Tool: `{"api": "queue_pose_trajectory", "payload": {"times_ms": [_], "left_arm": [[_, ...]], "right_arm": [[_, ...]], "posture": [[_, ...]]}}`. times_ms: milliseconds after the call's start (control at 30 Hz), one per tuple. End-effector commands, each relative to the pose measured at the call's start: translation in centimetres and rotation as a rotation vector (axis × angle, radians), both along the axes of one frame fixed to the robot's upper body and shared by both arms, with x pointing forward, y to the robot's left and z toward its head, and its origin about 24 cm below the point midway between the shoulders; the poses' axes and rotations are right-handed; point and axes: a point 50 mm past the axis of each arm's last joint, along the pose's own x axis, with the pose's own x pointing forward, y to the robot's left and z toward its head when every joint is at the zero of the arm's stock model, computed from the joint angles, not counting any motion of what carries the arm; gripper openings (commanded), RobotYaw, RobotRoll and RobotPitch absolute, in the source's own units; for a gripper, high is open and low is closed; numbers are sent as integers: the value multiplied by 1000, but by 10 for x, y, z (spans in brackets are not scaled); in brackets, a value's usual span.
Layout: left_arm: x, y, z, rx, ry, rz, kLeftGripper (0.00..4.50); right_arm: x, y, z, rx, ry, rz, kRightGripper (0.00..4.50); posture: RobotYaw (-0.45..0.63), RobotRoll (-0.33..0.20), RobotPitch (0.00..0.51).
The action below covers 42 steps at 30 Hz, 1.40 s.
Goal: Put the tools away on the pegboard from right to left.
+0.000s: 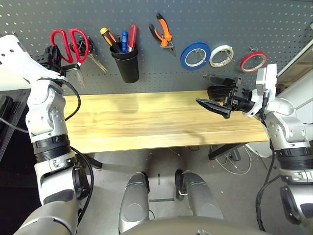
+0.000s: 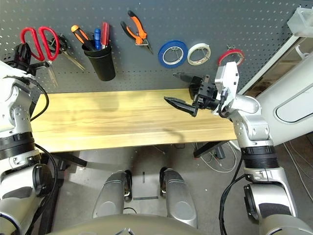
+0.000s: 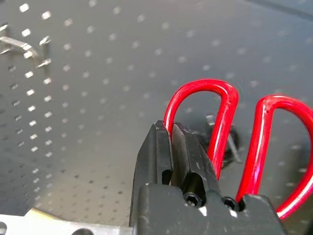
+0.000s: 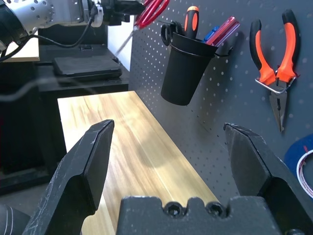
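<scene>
Left claw (image 1: 57,55) pinches the scissors (image 1: 68,38) on the pegboard (image 1: 195,19); right claw (image 1: 215,93) spread, empty. Tape ring (image 1: 253,60), pliers (image 1: 164,30), screwdriver (image 1: 132,35) hang; release remains.

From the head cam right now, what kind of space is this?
Likely a workshop bench: a dark perforated pegboard hung with pliers and tape rolls, above a bare wooden worktop.

Left gripper (image 1: 55,55) raised, fingers together; right gripper (image 1: 214,92) forward, fingers spread.
</scene>
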Motion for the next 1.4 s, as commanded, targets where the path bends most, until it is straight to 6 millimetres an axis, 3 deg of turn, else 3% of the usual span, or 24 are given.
{"api": "queue_pose_trajectory", "payload": {"times_ms": [33, 167, 600, 733, 1000, 1033, 1267, 1400], "left_arm": [[7, -3, -9, -10, 39, 13, 649], [10, -5, -12, -18, 40, -5, 55], [11, -3, -22, -30, 80, -20, 55], [8, -2, -27, -1, 109, -35, 1196], [-7, 4, -40, 35, 174, -84, 4234], [-10, 4, -44, 49, 183, -105, 4437], [-19, -9, -65, 122, 198, -232, 4437], [-24, -14, -89, 121, 263, -263, 4437]], "right_arm": [[-3, -2, 4, 4, -9, -10, 4500], [-2, 0, 6, 5, -8, -9, 4500], [-1, 1, 7, 7, -5, -4, 4500], [0, 1, 6, 6, -2, -6, 4500], [7, -4, 2, 65, 1, -88, 4500], [8, -6, -1, 76, 4, -118, 4500], [13, -21, -27, 146, 30, -349, 4500], [24, -30, -47, 211, 62, -583, 4500]], "posture": [[-41, 0, 120], [-41, 0, 122], [-27, 0, 122], [-17, 0, 120], [-8, 0, 110], [-8, 0, 108], [-17, 0, 91], [-24, 0, 79]]}}
